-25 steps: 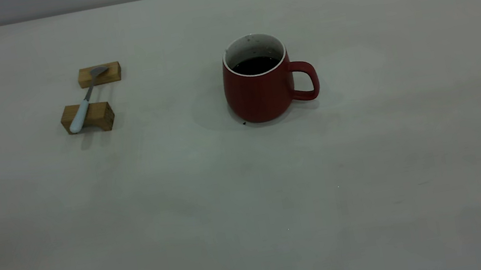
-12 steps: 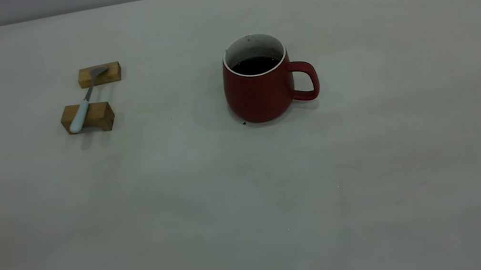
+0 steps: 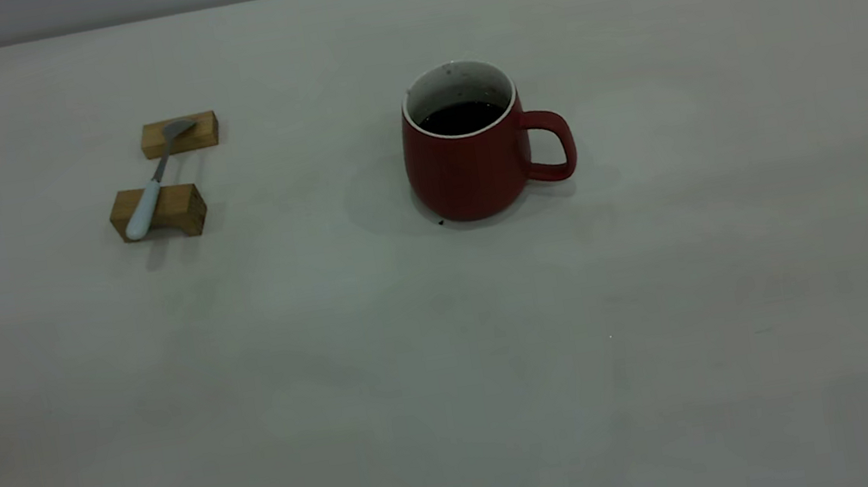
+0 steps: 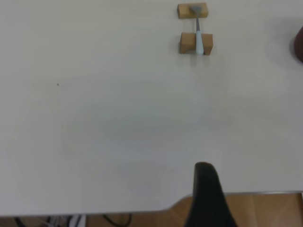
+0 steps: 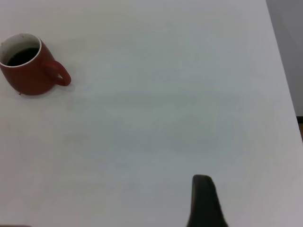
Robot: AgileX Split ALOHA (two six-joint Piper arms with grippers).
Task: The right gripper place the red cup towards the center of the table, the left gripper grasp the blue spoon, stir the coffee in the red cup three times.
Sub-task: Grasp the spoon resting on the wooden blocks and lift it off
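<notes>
nothing has moved since the earlier frames. cup (image 3: 469, 152) with coffee (image 3: 459, 118) sits mid-table (image 3: 456, 379), handle toward the right arm. spoon (image 3: 152, 186) lies across two blocks (image 3: 163, 210) left of cup, untouched. both grippers barely in wrist views, far from cup, finger state can't tell. cup looks central; grasp and stirring left.

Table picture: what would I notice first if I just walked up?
The red cup jumps out first, standing upright near the middle of the table with dark coffee inside and its handle pointing toward the right arm's side. Next you'd spot the blue spoon, off toward the left arm's side, lying across two wooden blocks like a little bridge.
</notes>
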